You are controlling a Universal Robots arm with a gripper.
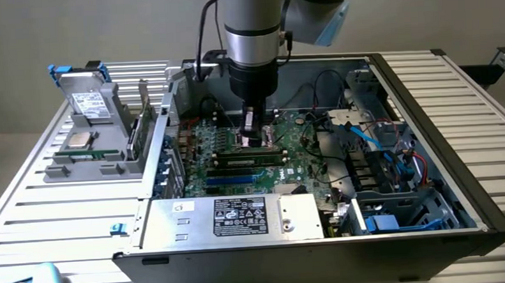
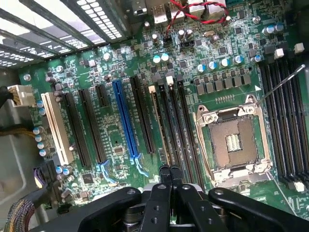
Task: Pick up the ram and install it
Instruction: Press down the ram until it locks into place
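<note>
Hovering over the motherboard [image 2: 145, 96], shut gripper [image 2: 170, 170] meets the ram [image 1: 251, 158].

Exterior view looks down from above; wrist view hovers near the motherboard [image 2: 145, 96].

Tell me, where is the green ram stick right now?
In the exterior view, the ram sits in a slot on the motherboard, in the middle of the open case, just beneath the shut end effector.

The arm [image 1: 252, 26] comes straight down from the top centre of the exterior view, its wrist vertical. The gripper [image 1: 252, 139] points downward at mid-frame, its two black fingers [image 2: 165, 180] pressed together with no gap between them.
</note>
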